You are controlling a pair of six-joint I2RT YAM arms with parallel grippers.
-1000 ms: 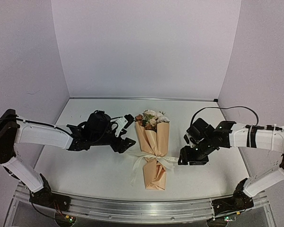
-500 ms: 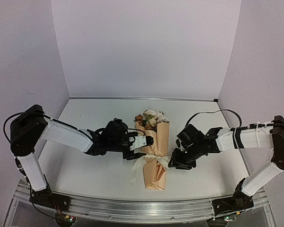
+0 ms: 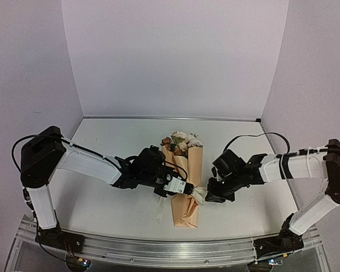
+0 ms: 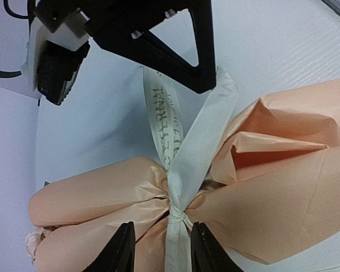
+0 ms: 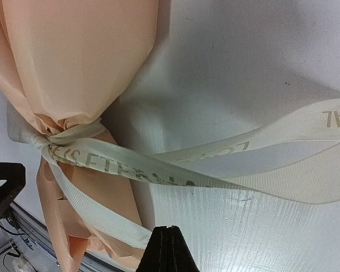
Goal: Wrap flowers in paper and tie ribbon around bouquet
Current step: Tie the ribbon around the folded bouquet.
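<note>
Bouquet down on the table, lying between the two grippers, ribbon knotted round its pinched waist. L gripper is right at the knot. Its jaws are part-spread, one each side of the strand just under the knot, w/ a gap showing on one side, not clamped. R gripper: jaws pressed tight together, tips at the edge of a loose ribbon tail — can't tell if any ribbon's caught. Peach paper sits beyond the R tips, flowers at the end far from both.
</note>
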